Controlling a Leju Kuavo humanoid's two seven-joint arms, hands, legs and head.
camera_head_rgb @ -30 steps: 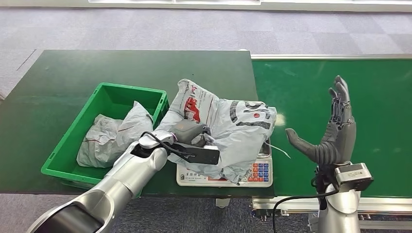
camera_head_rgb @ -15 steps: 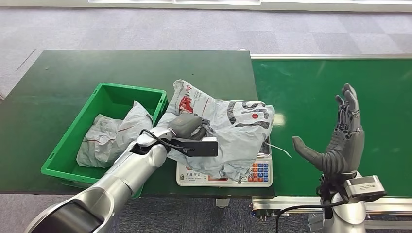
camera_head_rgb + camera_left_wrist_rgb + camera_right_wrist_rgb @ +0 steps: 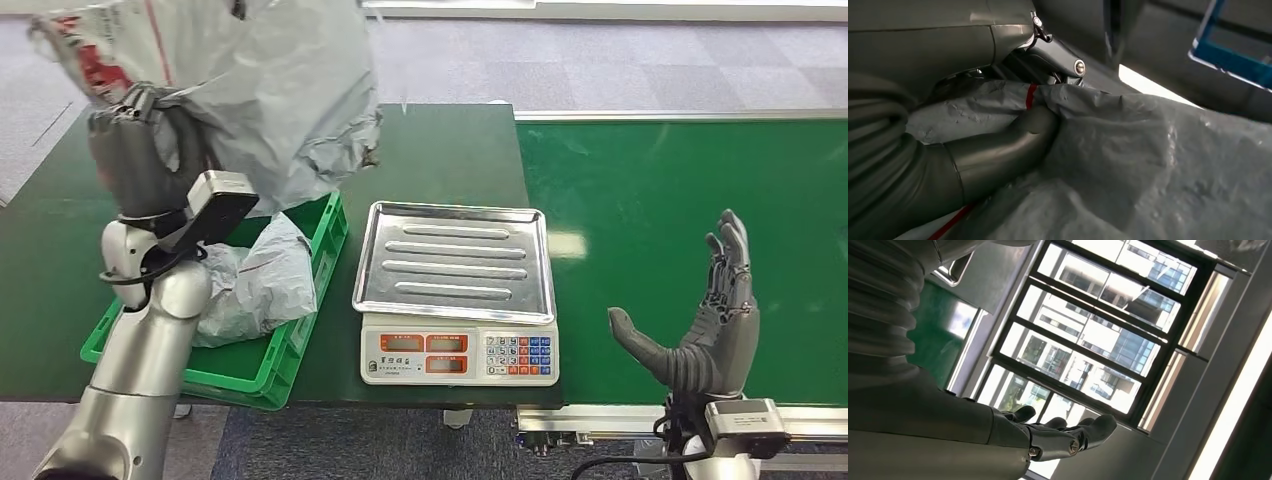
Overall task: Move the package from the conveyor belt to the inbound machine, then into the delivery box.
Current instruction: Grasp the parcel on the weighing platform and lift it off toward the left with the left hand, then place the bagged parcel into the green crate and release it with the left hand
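The dark green table (image 3: 430,140) fills the left of the head view and the green conveyor belt (image 3: 680,230) runs off to its right. On the table, a green delivery box (image 3: 300,335) sits at the near left with a crumpled grey bag (image 3: 262,275) lying inside it, and just beside its right wall stands the inbound machine (image 3: 458,290), a weighing scale whose steel tray is bare. The grey plastic package (image 3: 275,90) hangs in the air above the left part of the table and the far end of the box, clear of the scale. The left hand (image 3: 140,160) is raised upright and clenched on the package's lower left portion, the film bunched between fingers and palm and billowing up and to the right of them; in the left wrist view the thick thumb (image 3: 998,155) presses into the film near a red stripe. The right hand (image 3: 705,325) stands upright over the near edge of the belt, fingers spread and released, holding nothing.
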